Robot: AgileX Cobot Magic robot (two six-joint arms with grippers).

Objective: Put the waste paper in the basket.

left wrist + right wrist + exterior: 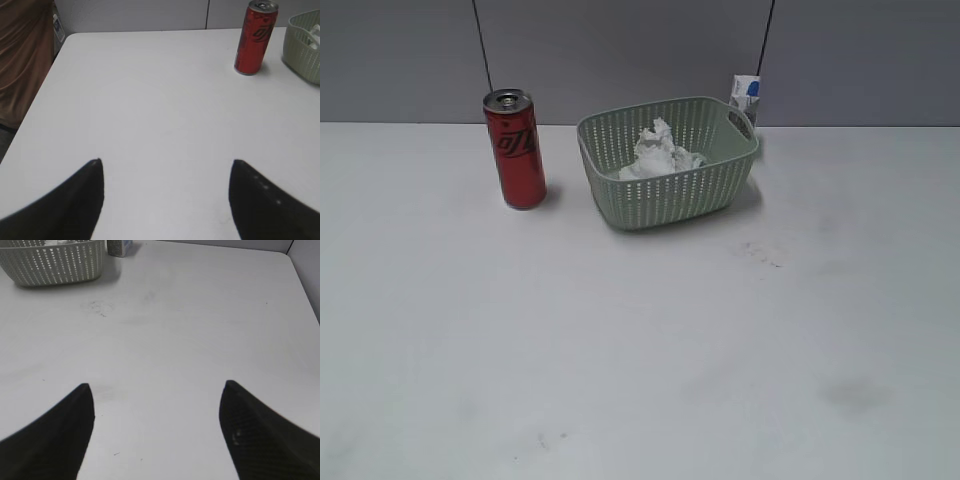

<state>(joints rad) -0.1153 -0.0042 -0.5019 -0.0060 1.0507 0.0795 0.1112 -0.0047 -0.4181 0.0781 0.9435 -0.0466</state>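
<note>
I read this as the tail end of the job: the waste paper [658, 155] sits as a crumpled white heap inside the basket [665, 195], and I see no loose wad on the white table [640, 350] in any of my three views. Whether all three wads are in that heap I cannot tell, since they bunch together. My judgement is that nothing is left to carry; the next move calls only for keeping both arms clear, or a check of the far edge for a stray piece.

My left gripper [166, 192] hangs released, jaws spread wide with bare tabletop between them, toward the table's left edge. My right gripper [157, 427] is likewise spread and holds nothing, over the near right part of the table.

The basket stands near the far edge, about mid-width: pale sage-green plastic, rounded-rectangular, walls perforated in a weave pattern, with a handle cut-out in its right end. The paper looks soft, thin and tissue-like, deeply creased. Well to the left of the basket stands a slim red drink can [516, 150], glossy metal, upright. Behind the basket's right end a small white-and-blue carton [744, 92] peeks out at the far edge
</note>
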